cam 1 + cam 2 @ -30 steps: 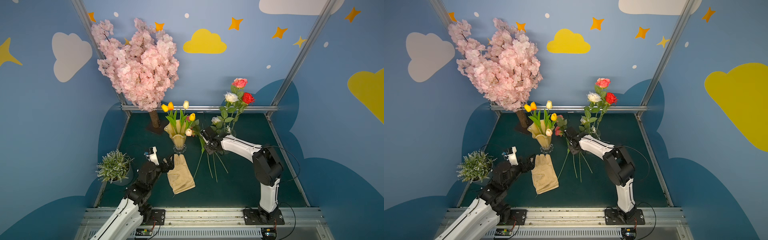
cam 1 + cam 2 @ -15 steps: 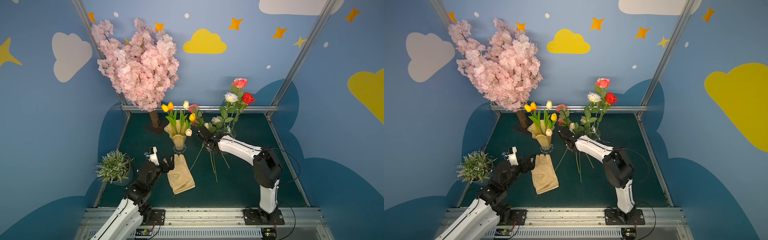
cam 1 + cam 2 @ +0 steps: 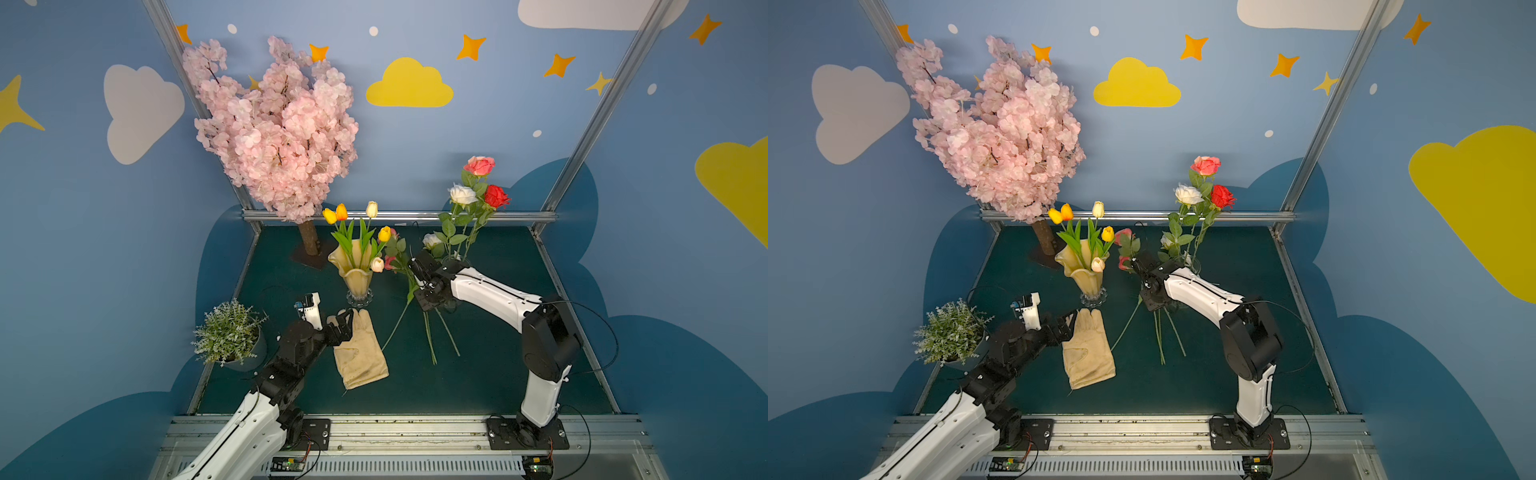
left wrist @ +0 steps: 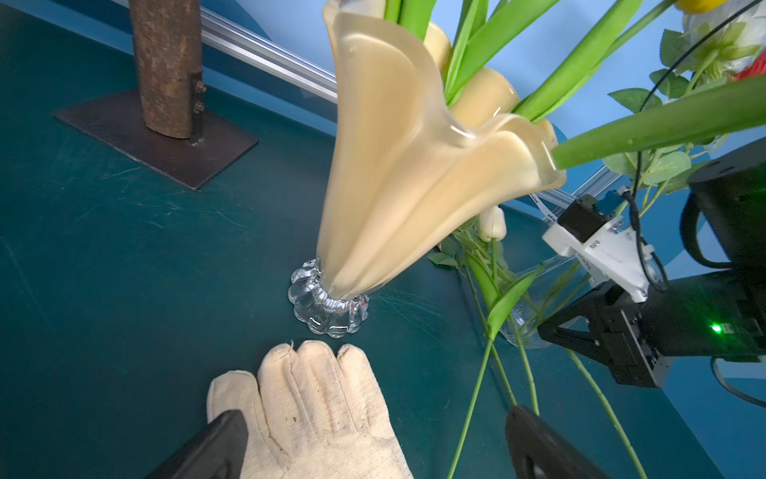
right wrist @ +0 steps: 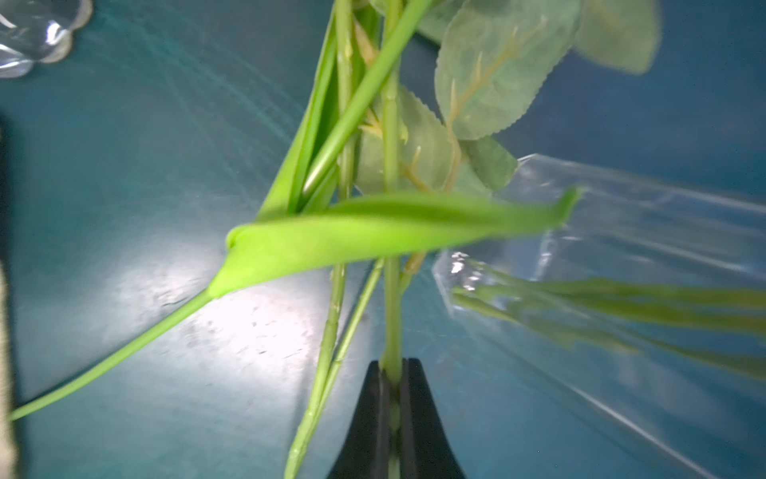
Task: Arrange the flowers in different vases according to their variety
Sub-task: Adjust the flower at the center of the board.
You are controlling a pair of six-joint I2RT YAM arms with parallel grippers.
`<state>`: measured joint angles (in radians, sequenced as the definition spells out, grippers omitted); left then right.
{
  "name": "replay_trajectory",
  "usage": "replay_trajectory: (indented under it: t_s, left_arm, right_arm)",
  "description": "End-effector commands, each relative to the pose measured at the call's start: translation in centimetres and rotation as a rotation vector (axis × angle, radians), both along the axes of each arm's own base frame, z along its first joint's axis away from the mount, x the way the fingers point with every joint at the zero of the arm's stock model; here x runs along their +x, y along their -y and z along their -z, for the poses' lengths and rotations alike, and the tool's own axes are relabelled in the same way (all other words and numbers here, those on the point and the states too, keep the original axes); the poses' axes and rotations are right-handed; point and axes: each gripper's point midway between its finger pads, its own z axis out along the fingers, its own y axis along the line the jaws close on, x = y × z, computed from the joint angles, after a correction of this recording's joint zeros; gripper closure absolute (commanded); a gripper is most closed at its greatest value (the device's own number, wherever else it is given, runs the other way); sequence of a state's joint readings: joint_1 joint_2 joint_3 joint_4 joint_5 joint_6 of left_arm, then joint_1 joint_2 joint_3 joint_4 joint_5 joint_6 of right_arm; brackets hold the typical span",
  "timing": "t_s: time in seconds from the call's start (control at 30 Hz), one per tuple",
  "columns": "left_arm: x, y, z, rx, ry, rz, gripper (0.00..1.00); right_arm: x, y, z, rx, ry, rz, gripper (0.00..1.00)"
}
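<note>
Just right of the amber vase [image 3: 357, 272], your right hand [image 5: 391, 369] is clamped tight on a green stem [image 5: 391, 323]. The wrist view shows both fingers pinching it, with other stems and a long tulip leaf [image 5: 373, 236] crossing alongside. In both top views that bunch's pink rose buds [image 3: 1123, 237] show close beside the amber vase's rim, and its stem ends [image 3: 430, 345] fan out toward the front of the desk [image 3: 498, 382]. You cannot tell whether those ends touch the desk.

Inside the amber vase stand five tulips [image 3: 341, 212]: yellow, orange and cream-pink. Further right of it, partly hidden behind your right arm, the clear vase [image 4: 534, 307] holds the upright roses [image 3: 480, 165]: pink, white and red.

In front of the amber vase, your left hand [image 3: 341, 323] has its fingers spread wide apart and grips nothing. It sits at the finger end of a cream glove [image 3: 359, 353] that lies flat on the desk. The glove's fingertips point at the vase's glass foot [image 4: 327, 307] and stop just short of it.
</note>
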<state>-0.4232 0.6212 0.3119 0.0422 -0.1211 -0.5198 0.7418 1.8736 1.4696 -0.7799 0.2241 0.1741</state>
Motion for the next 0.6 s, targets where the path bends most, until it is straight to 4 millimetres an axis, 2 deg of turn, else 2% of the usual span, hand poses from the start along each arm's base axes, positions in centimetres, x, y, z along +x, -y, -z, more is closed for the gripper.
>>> replay_trajectory:
  t_s: [0.0, 0.07, 0.3, 0.43, 0.47, 0.57]
  left_arm:
    - [0.4, 1.6, -2.5, -0.016, 0.062, 0.075, 0.0]
    - [0.3, 2.4, -2.6, -0.008, 0.06, 0.108, 0.0]
    - [0.3, 5.2, -2.2, 0.028, 0.035, 0.223, 0.0]
    - [0.1, 6.9, -2.0, 0.056, 0.02, 0.29, 0.0]
    - [0.1, 7.3, -2.0, 0.065, 0.019, 0.305, 0.0]
    - [-0.2, 8.5, -1.8, 0.104, 0.011, 0.346, 0.0]
  right_arm:
    - [-1.5, -1.8, 1.7, 0.091, -0.103, -0.007, 1.0]
    - [-1.2, -1.3, 2.3, 0.09, -0.106, 0.019, 1.0]
    - [-0.4, -1.9, 2.4, 0.151, -0.084, 0.034, 1.0]
    - [-0.4, -1.8, 1.8, 0.164, -0.073, 0.031, 1.0]
    - [-0.4, -1.6, 1.6, 0.168, -0.066, 0.032, 0.99]
    - [-0.8, -1.2, 1.0, 0.183, -0.064, 0.029, 0.86]
